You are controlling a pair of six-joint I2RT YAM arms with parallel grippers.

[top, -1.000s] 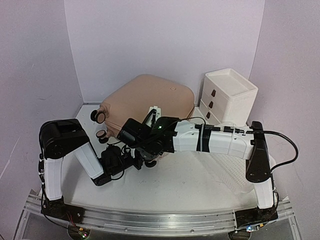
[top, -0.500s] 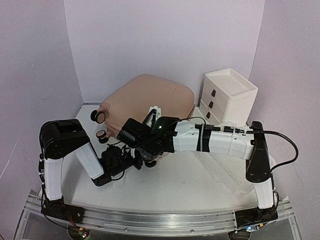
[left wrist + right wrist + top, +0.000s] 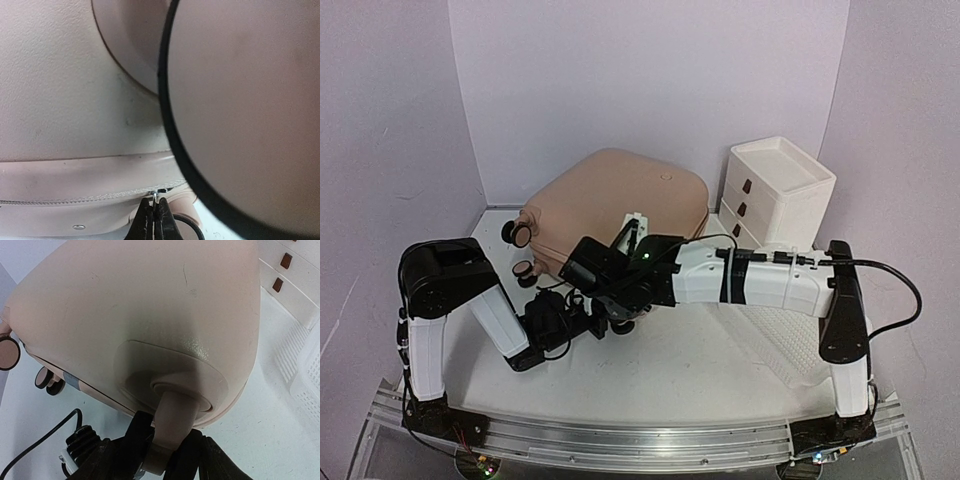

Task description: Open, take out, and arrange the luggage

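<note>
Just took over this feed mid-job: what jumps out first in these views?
The pale-pink luggage, closed and lying at rear centre, dominates. The right claw grips a wheel stem at its near edge, while the left claw is shut at its zip seam. A white drawer unit stands to the right.

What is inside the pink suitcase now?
Nothing inside shows: the suitcase lies closed, its pink shell covering the interior. The left gripper has jaws shut at its zipper seam; the right gripper holds a caster.
</note>
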